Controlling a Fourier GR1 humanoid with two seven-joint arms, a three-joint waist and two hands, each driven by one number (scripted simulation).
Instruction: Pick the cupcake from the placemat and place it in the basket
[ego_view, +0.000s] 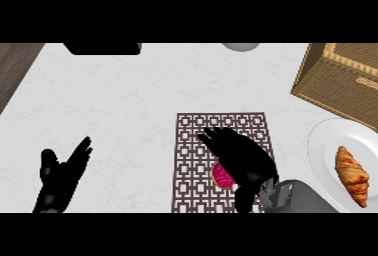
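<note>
1. Nearest to you was the grey right forearm (299, 197), which came in from the lower edge right of centre, just beside the rim of the plate (325, 145).
2. Your right hand (240, 157), all black, lay over the right half of the placemat (192, 150) and hid part of the cupcake (222, 176).
3. You could see a good part of the cupcake at the hand's left edge. It was a magenta-pink surface with darker speckles and a redder rim.
4. It was on the placemat, in its lower half, touching or tucked under the right hand. You could not tell from this view whether the hand had hold of it or merely covered it.
5. You saw the placemat as a dark brown rectangle with a pale lattice of small squares. It lay on the white marbled counter (133, 100).
6. Your left hand (59, 175) rested at the lower left, well apart from the placemat. Its fingers were straight, spread and pointing up, and it held nothing.
7. On the white plate at the right edge lay a golden-brown croissant (352, 175), its length running up and down the view.
8. Your basket (343, 75) stood at the upper right, beyond the plate. It was tan and woven, with a lighter band along its rim, and was cut off by the edge of the view.
9. At the far edge you could make out a dark object (103, 48) and a grey round shape (240, 46), both too cropped to identify.
</note>
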